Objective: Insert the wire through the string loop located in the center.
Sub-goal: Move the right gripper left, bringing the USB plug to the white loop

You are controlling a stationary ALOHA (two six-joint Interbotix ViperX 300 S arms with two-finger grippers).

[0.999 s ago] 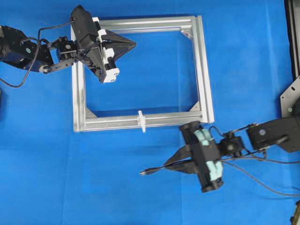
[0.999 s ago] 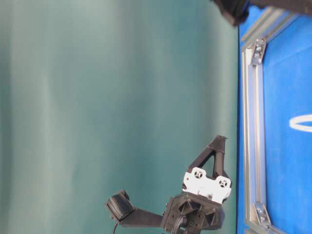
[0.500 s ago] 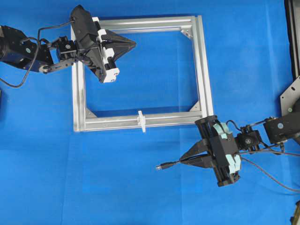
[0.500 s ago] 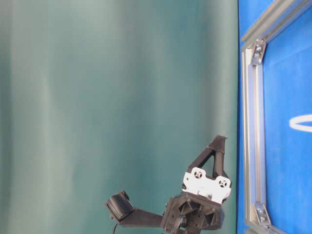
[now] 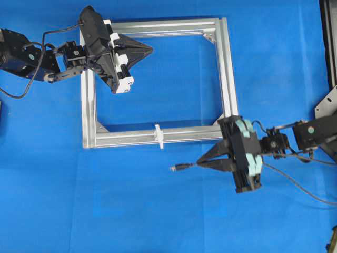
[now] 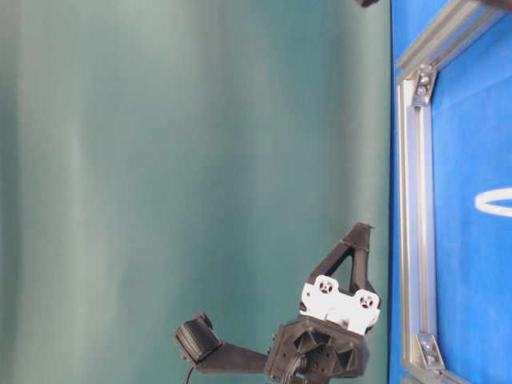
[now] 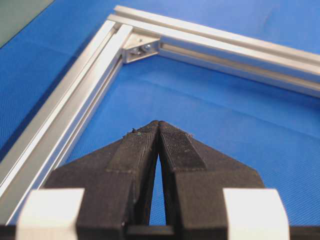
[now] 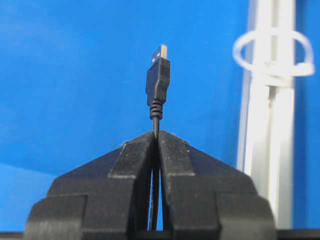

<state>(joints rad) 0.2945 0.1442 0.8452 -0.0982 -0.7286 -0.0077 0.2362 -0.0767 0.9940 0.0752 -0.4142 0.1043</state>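
Below the aluminium frame (image 5: 158, 79), right gripper (image 5: 202, 162) pinching the wire (image 5: 187, 166) level, plug end aiming left, lying just short of and below the string loop (image 5: 159, 136) on the near bar. Left gripper (image 5: 149, 50) resting closed, empty, farther off.

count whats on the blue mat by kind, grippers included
grippers: 2, left gripper and right gripper
aluminium frame: 1
string loop: 1
wire: 1
total: 5
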